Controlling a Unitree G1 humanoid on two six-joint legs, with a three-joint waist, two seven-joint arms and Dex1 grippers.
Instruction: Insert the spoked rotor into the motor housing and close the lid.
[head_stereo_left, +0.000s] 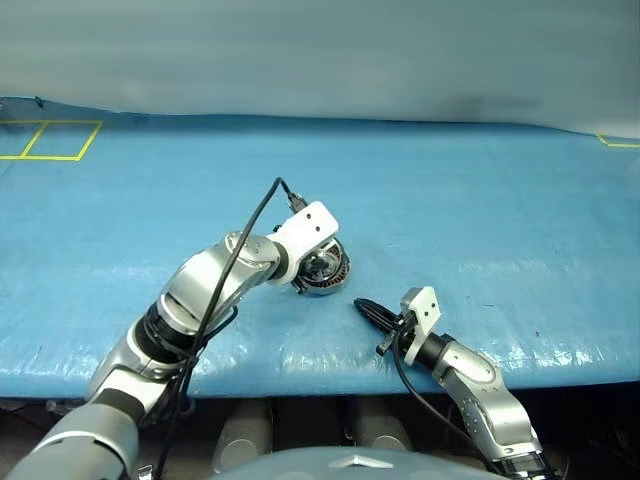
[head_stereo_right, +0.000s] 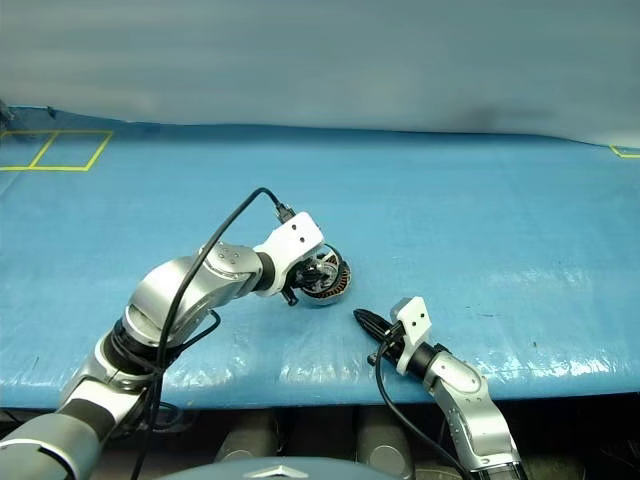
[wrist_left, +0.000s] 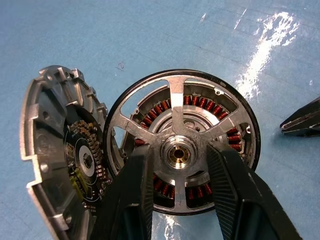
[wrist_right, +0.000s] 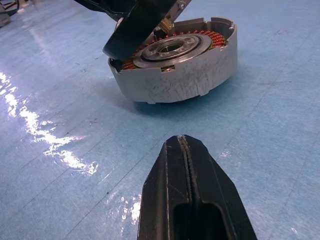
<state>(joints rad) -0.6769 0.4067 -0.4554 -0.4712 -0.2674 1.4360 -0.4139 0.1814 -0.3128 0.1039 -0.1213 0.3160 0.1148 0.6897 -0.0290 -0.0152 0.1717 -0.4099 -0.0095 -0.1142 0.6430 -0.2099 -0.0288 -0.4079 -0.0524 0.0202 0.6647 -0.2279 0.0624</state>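
The spoked rotor (wrist_left: 178, 150) is held tilted above the open top of the motor housing (wrist_right: 176, 82), its silver spokes crossing the ring of copper-red windings and its brass-coloured hub over the housing's centre. The housing, a short grey puck, rests on the blue sheet over the bench (head_stereo_left: 480, 210), seemingly tipped a little, with its edge nearest the right arm raised. The lid (wrist_left: 60, 155), a grey disc with a toothed edge and a small circuit on its inner face, stands swung open on edge at the housing's rim, on the side away from the right gripper. The left gripper (wrist_left: 178, 167) reaches down over the housing from above, its 2 black fingers (wrist_left: 131, 200) spread to either side of the rotor's hub, holding the rotor. The right gripper (wrist_right: 186, 145) sits low over the sheet, near the housing but apart from it, on the housing's side toward the robot's right; its 2 fingers are pressed together with nothing between them, and their tip points toward the housing's grey wall. Yellow taped squares (head_stereo_left: 50, 140) mark the sheet well away from the housing, toward the far left corner
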